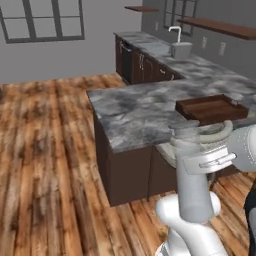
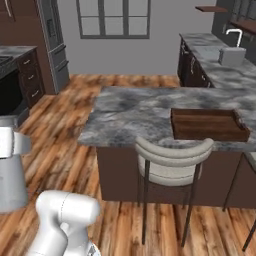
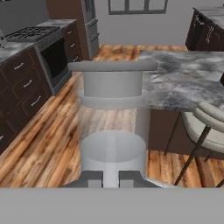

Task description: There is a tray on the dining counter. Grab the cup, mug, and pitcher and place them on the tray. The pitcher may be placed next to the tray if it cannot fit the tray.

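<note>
Pitcher in the grasp: in the hand view the pale grey-white body stands straight up from the two dark finger tips at six o'clock, its flared top spreading wide across the middle of the picture, and the gripper is clamped narrowly on its handle. Behind it, out at one to three o'clock, the grey marbled dining counter stretches away, with a pale curved-back stool tucked against its dark base at four o'clock. Over at nine to eleven o'clock sit dark drawers and a stove. From the left base view, the dark brown tray lies on the dining counter at about three o'clock, near the counter's close edge, nothing in it. The right base view shows that same tray at three o'clock on the counter top, just behind the stool's curved back. A sink sits on the far worktop at one o'clock. Wooden floor all around.
</note>
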Available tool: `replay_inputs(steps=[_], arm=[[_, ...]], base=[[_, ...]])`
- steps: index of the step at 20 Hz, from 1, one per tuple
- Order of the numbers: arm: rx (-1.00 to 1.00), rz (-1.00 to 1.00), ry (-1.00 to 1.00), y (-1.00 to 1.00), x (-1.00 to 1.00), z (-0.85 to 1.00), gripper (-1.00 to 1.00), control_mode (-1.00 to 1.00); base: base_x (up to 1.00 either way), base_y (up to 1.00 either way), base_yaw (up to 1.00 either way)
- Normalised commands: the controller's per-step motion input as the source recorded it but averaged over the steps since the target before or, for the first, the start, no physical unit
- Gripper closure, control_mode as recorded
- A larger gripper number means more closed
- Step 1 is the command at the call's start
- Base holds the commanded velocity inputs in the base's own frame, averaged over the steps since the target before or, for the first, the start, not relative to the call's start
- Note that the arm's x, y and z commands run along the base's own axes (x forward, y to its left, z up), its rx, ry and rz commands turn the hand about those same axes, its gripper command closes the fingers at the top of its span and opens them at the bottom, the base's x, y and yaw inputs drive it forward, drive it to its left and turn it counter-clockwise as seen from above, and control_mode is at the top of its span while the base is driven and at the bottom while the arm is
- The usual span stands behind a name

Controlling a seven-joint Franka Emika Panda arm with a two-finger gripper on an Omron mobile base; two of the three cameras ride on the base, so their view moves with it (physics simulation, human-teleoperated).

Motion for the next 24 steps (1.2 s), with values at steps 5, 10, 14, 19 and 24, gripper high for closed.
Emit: replay_inputs(steps=[5,10,14,19,24], arm=[[0.00,0.00,0.00,0.00,0.00,0.00,1.00,1.00],[0.00,0.00,0.00,0.00,0.00,0.00,1.00,1.00],[0.00,0.00,0.00,0.00,0.00,0.00,1.00,1.00],[0.00,0.00,0.00,0.00,0.00,0.00,1.00,1.00],[0.00,0.00,0.00,0.00,0.00,0.00,1.00,1.00]], base=[[0.00,-1.00,0.14],[0.00,-1.00,0.10],[0.00,-1.00,0.09],[0.11,-1.00,0.07],[0.86,-1.00,0.03]])
